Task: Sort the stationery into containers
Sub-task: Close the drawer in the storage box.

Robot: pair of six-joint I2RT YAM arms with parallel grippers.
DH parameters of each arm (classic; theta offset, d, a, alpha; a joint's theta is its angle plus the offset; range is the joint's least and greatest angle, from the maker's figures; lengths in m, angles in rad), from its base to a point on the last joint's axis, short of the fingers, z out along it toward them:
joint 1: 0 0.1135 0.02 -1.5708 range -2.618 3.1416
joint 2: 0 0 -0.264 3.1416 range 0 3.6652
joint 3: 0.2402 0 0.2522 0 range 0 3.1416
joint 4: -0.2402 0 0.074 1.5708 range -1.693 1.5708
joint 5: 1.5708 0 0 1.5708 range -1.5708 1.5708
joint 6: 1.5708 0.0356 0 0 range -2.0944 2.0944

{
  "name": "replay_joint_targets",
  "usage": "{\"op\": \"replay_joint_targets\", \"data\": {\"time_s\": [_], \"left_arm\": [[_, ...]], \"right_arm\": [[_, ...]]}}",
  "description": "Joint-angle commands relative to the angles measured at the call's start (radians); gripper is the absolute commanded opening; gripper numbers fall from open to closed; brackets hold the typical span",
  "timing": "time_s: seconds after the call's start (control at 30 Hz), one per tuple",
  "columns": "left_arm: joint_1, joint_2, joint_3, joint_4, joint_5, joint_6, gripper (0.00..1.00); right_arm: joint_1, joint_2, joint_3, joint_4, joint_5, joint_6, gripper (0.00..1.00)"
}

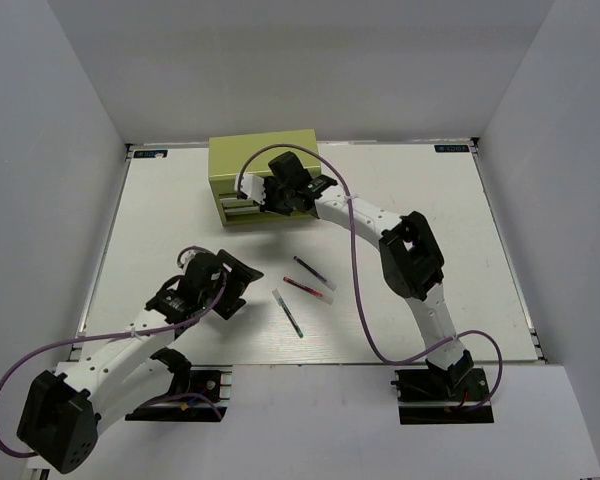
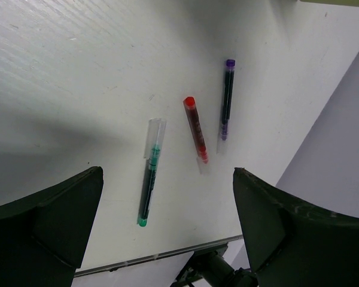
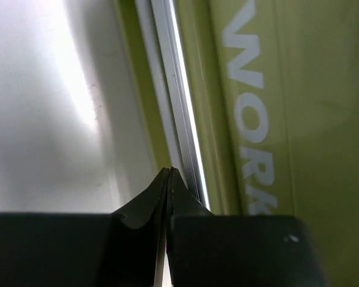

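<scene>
The olive-green tool chest [image 1: 263, 160] stands at the back middle of the table. My right gripper [image 1: 277, 197] is shut and empty, its tips [image 3: 169, 172] against the silver drawer rail [image 3: 180, 107] on the chest's lettered front [image 3: 251, 119]. Three thin pens lie on the table in front of the chest: dark [image 1: 313, 272], red [image 1: 308, 290] and white-green [image 1: 288, 312]. My left gripper [image 1: 230, 283] is open and empty, just left of them. Its wrist view shows the white-green [image 2: 149, 173], red [image 2: 196, 129] and dark [image 2: 227, 98] pens ahead of the open fingers [image 2: 167, 179]. No highlighter is in view.
White walls close the table on three sides. The table's near edge [image 2: 161, 256] runs just below the pens in the left wrist view. A purple cable [image 1: 358, 270] loops over the right arm above the table.
</scene>
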Motion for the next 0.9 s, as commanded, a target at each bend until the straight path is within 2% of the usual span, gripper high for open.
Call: {"op": "replay_joint_targets", "data": {"time_s": [0.0, 0.3, 0.53, 0.6, 0.63, 0.67, 0.7, 0.73, 0.77, 0.8, 0.83, 0.87], "left_arm": [[0.004, -0.033, -0.036, 0.113, 0.039, -0.013, 1.0], [0.004, -0.082, -0.115, 0.298, 0.03, -0.022, 1.0], [0.004, -0.06, -0.115, 0.398, 0.01, -0.041, 0.94], [0.004, -0.037, -0.115, 0.444, 0.01, -0.041, 0.93], [0.004, -0.021, -0.115, 0.461, 0.01, -0.054, 0.93], [0.004, -0.01, -0.115, 0.482, 0.01, -0.064, 0.91], [0.004, 0.001, -0.115, 0.522, 0.0, -0.064, 0.91], [0.004, 0.028, -0.115, 0.544, -0.012, -0.09, 0.9], [0.004, 0.045, -0.115, 0.568, -0.021, -0.09, 0.88], [0.004, 0.065, -0.115, 0.597, -0.036, -0.102, 0.84], [0.004, 0.111, -0.115, 0.673, -0.047, -0.102, 0.72], [0.004, 0.139, -0.115, 0.711, -0.058, -0.119, 0.67]], "right_arm": [[-0.013, 0.017, 0.077, 0.091, 0.079, 0.02, 0.0], [-0.036, -0.031, 0.048, 0.096, 0.062, 0.024, 0.02], [-0.073, -0.094, 0.049, 0.056, -0.001, -0.009, 0.02], [-0.076, -0.115, 0.098, -0.083, -0.066, -0.007, 0.01], [-0.082, -0.127, 0.109, -0.129, -0.24, -0.013, 0.04], [-0.082, -0.196, 0.105, -0.222, -0.296, -0.035, 0.06], [-0.082, -0.227, 0.068, -0.225, -0.385, -0.045, 0.1], [-0.082, -0.259, 0.002, -0.217, -0.41, -0.044, 0.2], [-0.084, -0.366, -0.076, -0.109, -0.429, -0.012, 0.25], [-0.092, -0.399, -0.116, -0.057, -0.415, 0.031, 0.37], [-0.096, -0.431, -0.154, 0.05, -0.398, 0.077, 0.49], [-0.098, -0.507, -0.246, 0.142, -0.366, 0.099, 0.64]]}}
